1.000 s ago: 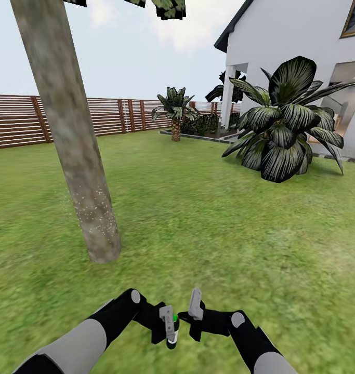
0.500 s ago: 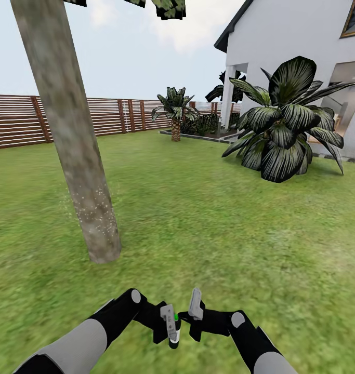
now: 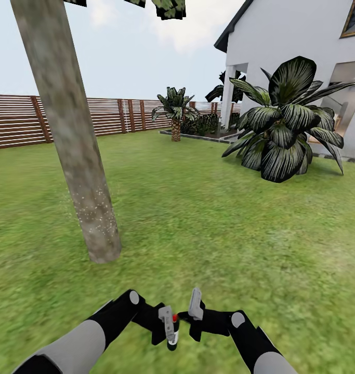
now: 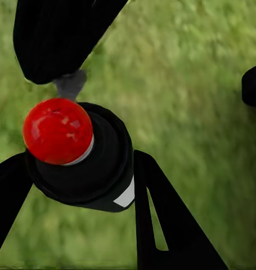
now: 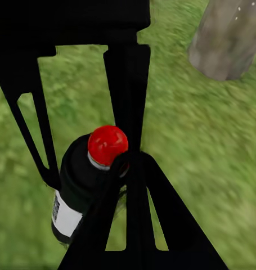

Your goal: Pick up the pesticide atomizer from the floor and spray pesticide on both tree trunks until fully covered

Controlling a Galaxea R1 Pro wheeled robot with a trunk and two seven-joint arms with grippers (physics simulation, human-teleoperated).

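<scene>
Since half a second ago the atomizer [image 3: 171,332] cap has turned from green to red; arms unmoved. Left hand [image 3: 167,326] clamped on one atomizer; right hand [image 3: 194,314] just beside it, empty, fingers closed. One speckled tree trunk [image 3: 73,140] stands ahead-left on grass [image 3: 208,223]; two palms [image 3: 284,119] beyond.

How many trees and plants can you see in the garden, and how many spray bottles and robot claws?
Tall tree trunk: 1
Short palms: 2, the big palm and the small palm
Spray bottle: 1, the black atomizer with a red cap
Robot claws: 2, the left claw and the right claw
Total: 6
</scene>
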